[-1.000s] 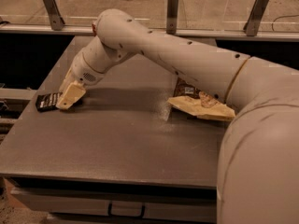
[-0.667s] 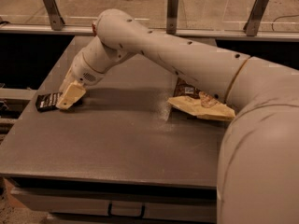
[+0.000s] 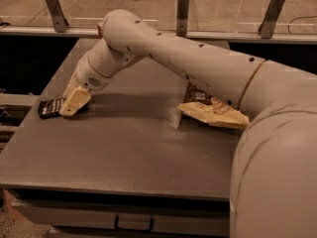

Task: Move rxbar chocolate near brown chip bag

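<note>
The rxbar chocolate (image 3: 49, 107) is a small flat black bar with white lettering lying at the left edge of the grey table (image 3: 124, 143). My gripper (image 3: 73, 100) is down on the table right at the bar's right end, its cream fingers touching or overlapping it. The brown chip bag (image 3: 213, 110) lies on the right side of the table, partly hidden under my arm, far from the bar.
A red soda can (image 3: 99, 31) peeks out behind my arm at the table's far edge. A rail with metal posts (image 3: 183, 6) runs behind the table. A drawer handle (image 3: 133, 224) sits below the front edge.
</note>
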Controlling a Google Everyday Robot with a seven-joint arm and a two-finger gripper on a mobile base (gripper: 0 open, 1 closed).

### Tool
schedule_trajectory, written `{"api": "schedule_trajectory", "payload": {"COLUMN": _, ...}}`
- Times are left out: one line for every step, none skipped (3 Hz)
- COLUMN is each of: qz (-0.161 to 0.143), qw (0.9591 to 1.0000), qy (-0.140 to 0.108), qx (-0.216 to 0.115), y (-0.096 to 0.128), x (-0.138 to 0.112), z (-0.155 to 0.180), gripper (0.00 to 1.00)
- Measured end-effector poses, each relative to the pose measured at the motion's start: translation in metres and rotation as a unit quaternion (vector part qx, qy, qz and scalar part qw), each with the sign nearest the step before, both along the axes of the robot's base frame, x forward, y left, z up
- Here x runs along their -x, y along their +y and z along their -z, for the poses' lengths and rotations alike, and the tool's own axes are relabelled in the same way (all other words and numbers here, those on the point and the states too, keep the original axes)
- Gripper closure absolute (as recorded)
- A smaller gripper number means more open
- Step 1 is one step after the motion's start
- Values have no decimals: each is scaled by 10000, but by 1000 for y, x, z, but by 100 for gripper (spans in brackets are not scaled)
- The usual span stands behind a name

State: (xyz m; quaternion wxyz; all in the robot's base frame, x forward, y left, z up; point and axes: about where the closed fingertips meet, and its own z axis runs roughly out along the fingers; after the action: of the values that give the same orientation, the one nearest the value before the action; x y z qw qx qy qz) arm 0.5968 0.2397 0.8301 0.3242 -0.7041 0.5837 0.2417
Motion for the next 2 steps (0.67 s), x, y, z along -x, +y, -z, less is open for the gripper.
{"api": "schedule_trajectory", "payload": {"qz": 0, "qw": 10000, "qy": 0, "qx": 1, "y": 0, "x": 0, "z": 0, "gripper": 36}}
{"api": "schedule_trajectory", "payload": {"qz": 1, "qw": 10000, "qy": 0, "qx": 1, "y": 0, "x": 0, "z": 0, "gripper": 13}}
